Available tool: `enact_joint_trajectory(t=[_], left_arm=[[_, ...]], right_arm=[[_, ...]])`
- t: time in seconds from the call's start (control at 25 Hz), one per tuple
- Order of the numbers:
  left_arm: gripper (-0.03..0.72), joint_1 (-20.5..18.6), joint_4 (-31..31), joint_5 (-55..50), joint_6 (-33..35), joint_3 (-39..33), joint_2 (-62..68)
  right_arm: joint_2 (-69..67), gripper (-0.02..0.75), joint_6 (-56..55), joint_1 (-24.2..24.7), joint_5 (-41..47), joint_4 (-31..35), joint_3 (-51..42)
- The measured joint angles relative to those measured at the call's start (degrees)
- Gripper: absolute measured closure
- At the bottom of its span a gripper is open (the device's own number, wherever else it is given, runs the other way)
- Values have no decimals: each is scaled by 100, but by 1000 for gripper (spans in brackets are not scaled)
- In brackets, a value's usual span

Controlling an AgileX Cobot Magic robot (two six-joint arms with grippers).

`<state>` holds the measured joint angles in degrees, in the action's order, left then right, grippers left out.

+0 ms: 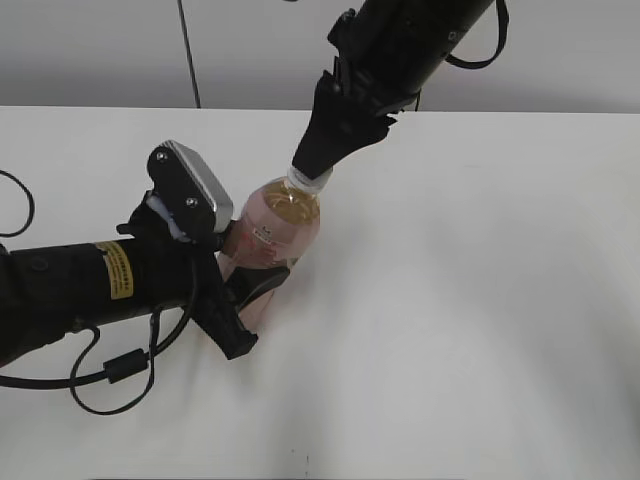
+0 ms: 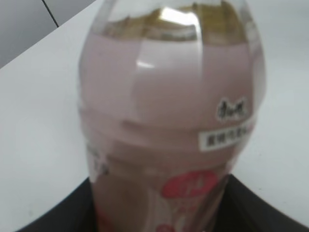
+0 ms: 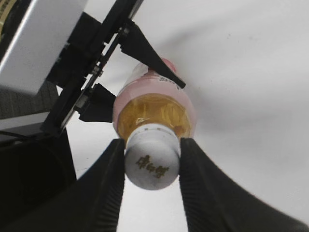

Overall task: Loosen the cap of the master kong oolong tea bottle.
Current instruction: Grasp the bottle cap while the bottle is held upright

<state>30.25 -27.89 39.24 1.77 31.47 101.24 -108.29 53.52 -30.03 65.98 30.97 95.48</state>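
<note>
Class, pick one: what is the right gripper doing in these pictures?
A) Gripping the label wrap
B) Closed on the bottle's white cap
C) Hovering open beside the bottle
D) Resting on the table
B: in the right wrist view the right gripper has both fingers pressed against the cap of the bottle.

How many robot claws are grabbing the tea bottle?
2. The left gripper clamps the master kong oolong tea bottle low on its body; the right gripper pinches the cap on top.
</note>
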Motion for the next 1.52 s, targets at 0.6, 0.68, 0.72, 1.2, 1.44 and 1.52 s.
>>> enact_joint_trajectory(t=[0.6,0.68,0.72,1.2,1.44,1.52], left_arm=[[326,-18,151,17,0,0,-5],[326,-18,151,17,0,0,-5],[326,-18,151,22,0,0,-5],[326,-8,74,57,-23,0,-5],[326,-6,56,64,-29,0,-5],[326,-6,56,64,-29,0,-5]], right_arm=[[49,472,3819,-471,-332,-141,18],[49,472,3905,-471,-332,-201,18],[49,472,3919,-471,-332,-213,18],[-28,365,3987,-511,-227,-497,-27],[57,255,3837,-511,-80,-460,-27],[180,225,3671,-511,-85,-438,-27]])
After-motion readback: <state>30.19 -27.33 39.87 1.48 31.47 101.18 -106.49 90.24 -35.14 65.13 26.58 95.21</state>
